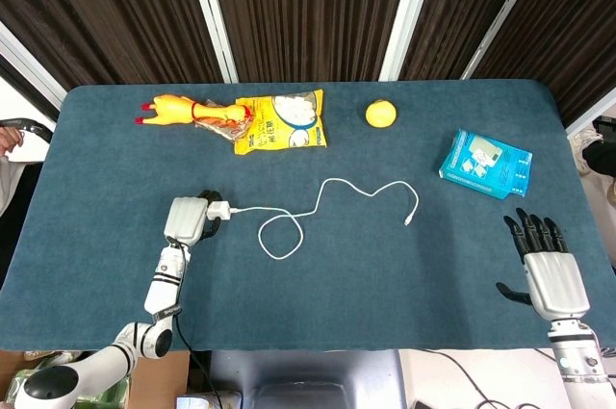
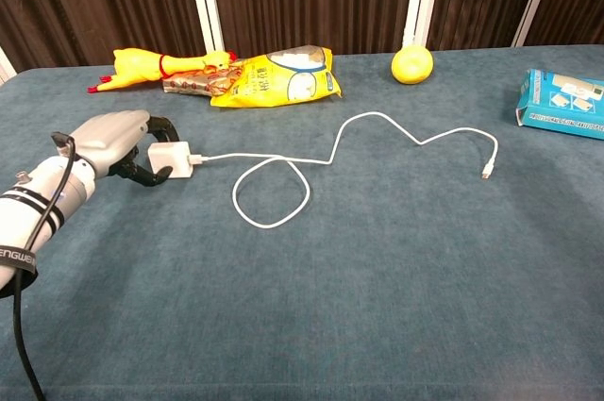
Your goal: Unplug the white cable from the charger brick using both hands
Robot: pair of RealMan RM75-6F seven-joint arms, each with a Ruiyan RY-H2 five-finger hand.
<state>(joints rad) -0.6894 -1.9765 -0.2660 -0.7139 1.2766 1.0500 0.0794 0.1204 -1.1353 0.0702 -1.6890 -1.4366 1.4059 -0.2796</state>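
Gripping small white square charger brick point(image 2: 175, 158) at desk's point(image 1: 318, 313) 9 o'clock, left robot hand point(image 2: 118, 142); white cable point(image 2: 311, 160) plugged in, looping toward 3. Right robot hand point(image 1: 549, 269) spread, empty.

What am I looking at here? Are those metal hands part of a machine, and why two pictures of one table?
It is one robot with two arms, each ending in a mechanical hand. One camera looks down from its head, the other looks out from its chest, so both show the same blue table.

The left hand has its fingers around a white charger brick, which sits on the table. A white cable is plugged into the brick and lies in a loop. The right hand rests apart, fingers spread, holding nothing.

Also lying there: a rubber chicken, a yellow snack bag, a yellow ball and a blue box.
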